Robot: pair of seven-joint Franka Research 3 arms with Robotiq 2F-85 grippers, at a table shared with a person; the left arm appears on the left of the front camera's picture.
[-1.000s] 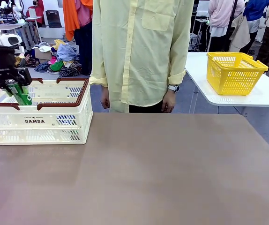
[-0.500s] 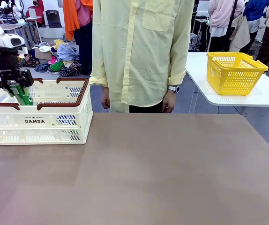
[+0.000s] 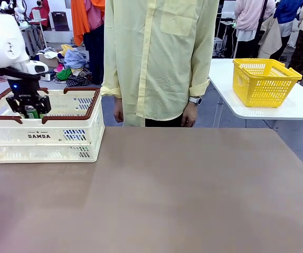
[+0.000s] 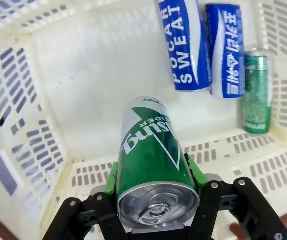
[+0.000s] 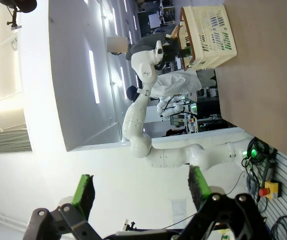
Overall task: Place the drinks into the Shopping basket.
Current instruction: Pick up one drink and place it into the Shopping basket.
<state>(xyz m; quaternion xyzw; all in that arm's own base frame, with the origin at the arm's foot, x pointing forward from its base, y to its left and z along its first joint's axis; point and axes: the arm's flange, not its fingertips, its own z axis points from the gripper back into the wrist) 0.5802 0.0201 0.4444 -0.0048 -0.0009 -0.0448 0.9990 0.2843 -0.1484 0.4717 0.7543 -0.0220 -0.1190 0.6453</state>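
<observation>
I see a brown bench (image 3: 183, 195) ahead. A person in a pale yellow shirt (image 3: 159, 58) stands at its far edge. A yellow mesh basket (image 3: 263, 81) sits on a white side table (image 3: 299, 108).

From the front, the basket wall (image 3: 46, 134) hides most of the green can (image 3: 32, 112); the person's (image 3: 159, 58) head is out of frame and the legs are hidden behind the bench.
</observation>
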